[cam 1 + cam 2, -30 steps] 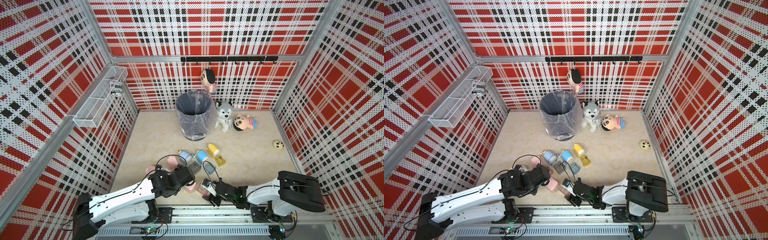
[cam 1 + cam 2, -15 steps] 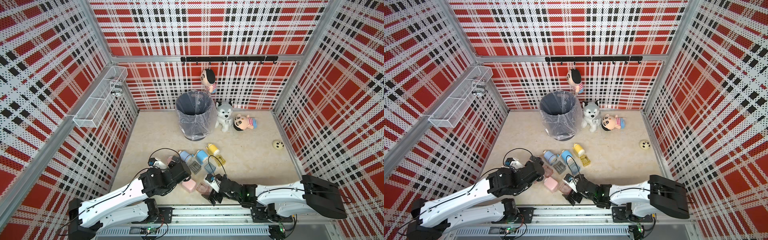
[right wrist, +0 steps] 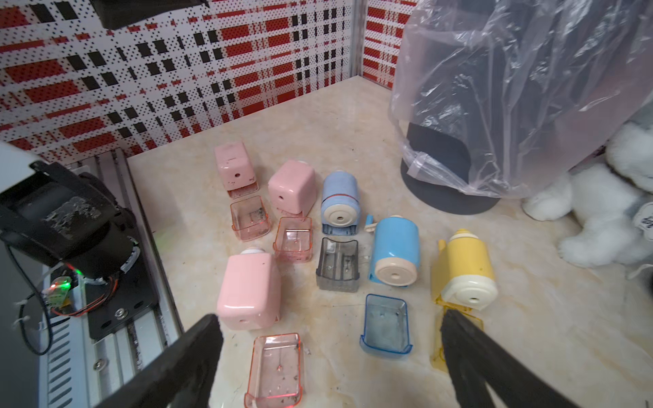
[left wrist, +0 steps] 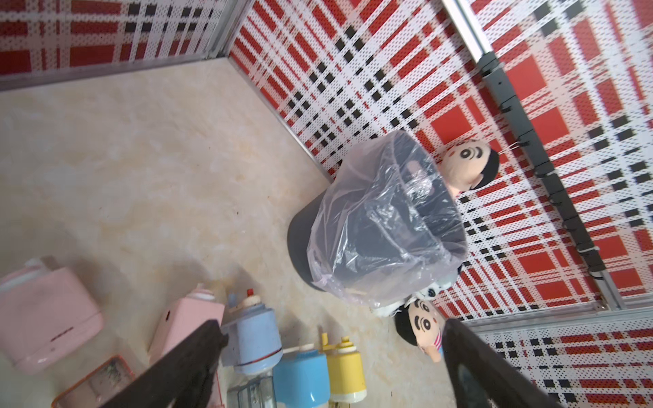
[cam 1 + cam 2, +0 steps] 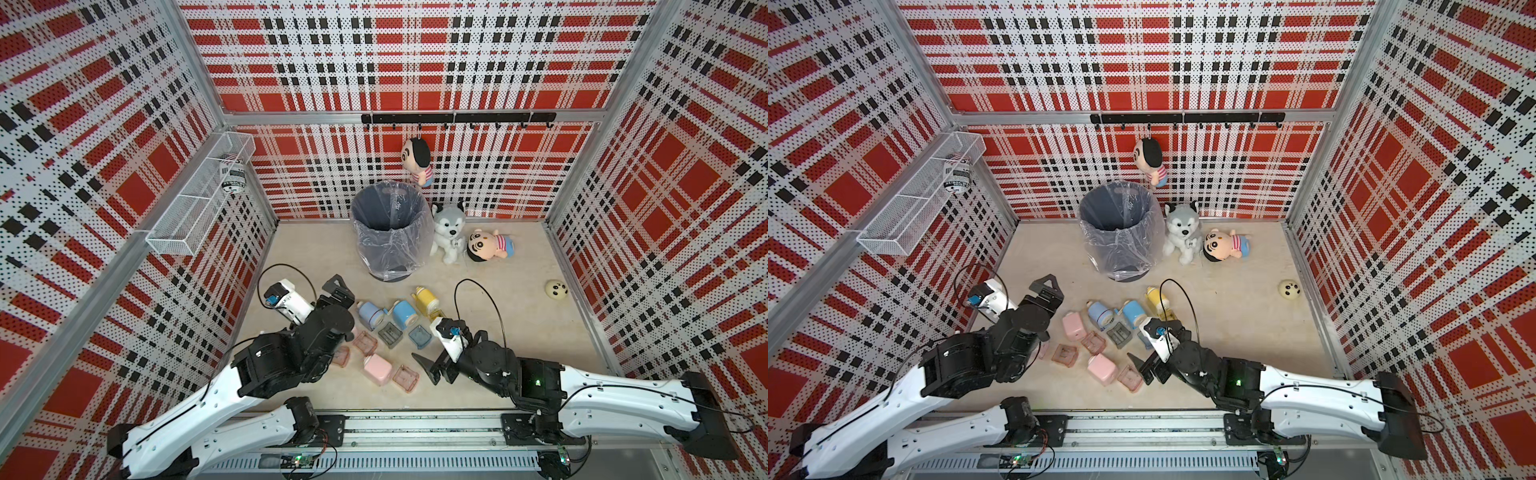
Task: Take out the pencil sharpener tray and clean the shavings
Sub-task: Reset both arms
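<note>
The left hand [image 5: 337, 289], fingers apart and empty, hovers toward the counter's [image 5: 528, 332] left edge. The pink tray [image 3: 275, 367] lies near the front edge, shavings [image 3: 282, 394] inside. The right hand [image 5: 426, 368], spread and empty too, is well above the tray's level, rising clear of it.

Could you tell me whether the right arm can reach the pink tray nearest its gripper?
Probably yes: the right gripper stands open and empty well above the pink tray's level, with nothing between them.
</note>
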